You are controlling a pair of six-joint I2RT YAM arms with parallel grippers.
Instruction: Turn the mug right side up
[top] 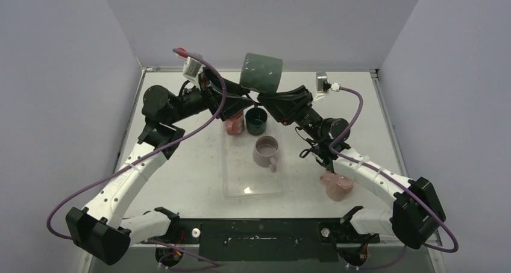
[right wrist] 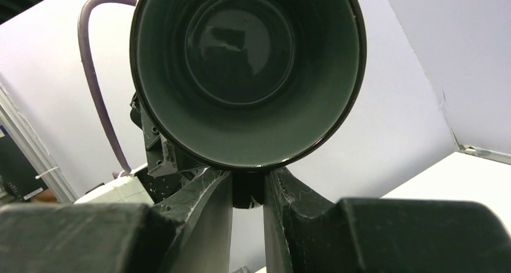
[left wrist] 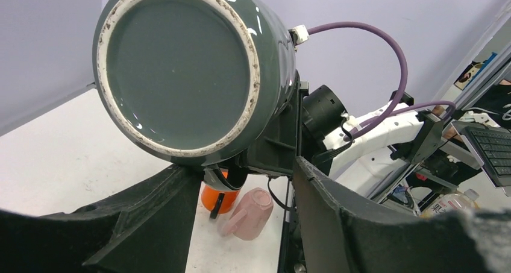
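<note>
The dark green mug (top: 261,72) is being held on its side in the air, above the far edge of the tabletop. It is being clamped by the right gripper (right wrist: 248,181), probably at the handle. The left gripper (left wrist: 244,169) is being held spread wide under the mug's base, gripping nothing.

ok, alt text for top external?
Dark green mug held sideways in mid-air where the left arm and right arm meet, near the far end of a clear tray. Red mug, teal mug and mauve mug sit in the tray; a pink mug lies right of it.
</note>
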